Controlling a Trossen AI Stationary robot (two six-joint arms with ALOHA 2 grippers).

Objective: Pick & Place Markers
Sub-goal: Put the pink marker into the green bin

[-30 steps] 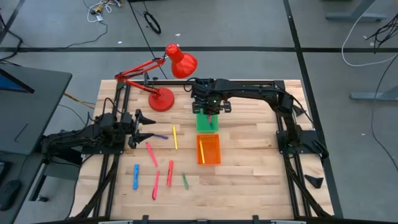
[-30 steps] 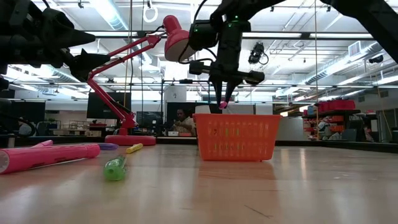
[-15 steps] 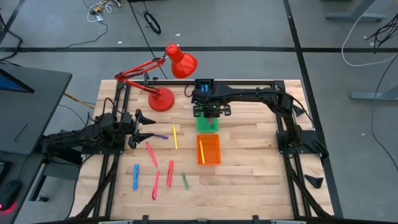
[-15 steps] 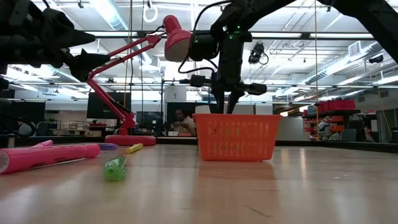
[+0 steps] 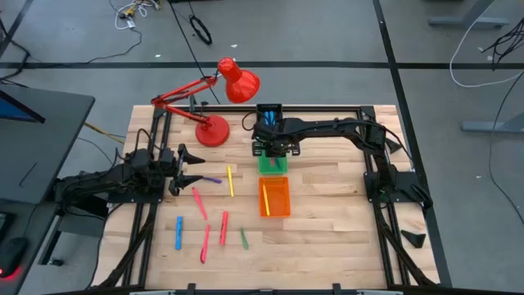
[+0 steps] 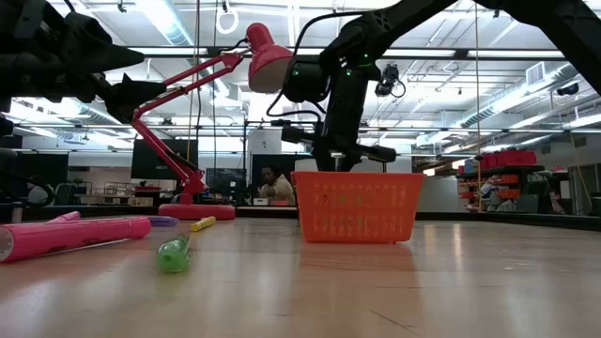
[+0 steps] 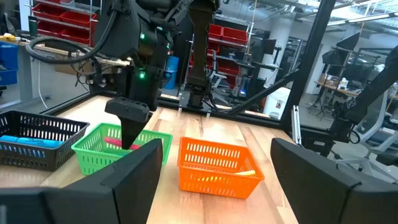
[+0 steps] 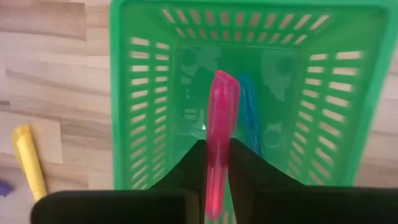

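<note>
My right gripper [image 8: 217,163] reaches down into the green tray [image 5: 273,164], shut on a pink marker [image 8: 221,124]. A blue marker [image 8: 250,106] lies on this tray's floor. Nearer stands the orange tray [image 5: 274,197] with a yellow marker [image 5: 266,199] inside. On the wood to the left lie loose markers: purple [image 5: 212,179], yellow [image 5: 230,181], pink [image 5: 199,202], blue [image 5: 178,232], red [image 5: 223,227] and green [image 5: 243,238]. My left gripper [image 5: 192,166] waits open at the table's left, pointing level. My right gripper pinches the pink marker's rear part [image 8: 214,180] between its two fingers. The fingers come steeply from above, and the marker runs on past them, its free end [image 8: 224,84] low inside the green tray. Whether that end touches the tray's floor, I cannot tell.
A black tray [image 7: 31,140] holding blue markers stands beside the green one, toward the far edge. A red desk lamp [image 5: 214,129] stands at the far left of the trays, its head [image 5: 238,80] raised over the far edge.
My right gripper has sunk with the pink marker toward the green tray, dropping behind the orange tray's rim in the low view. It has stayed shut on the marker.
</note>
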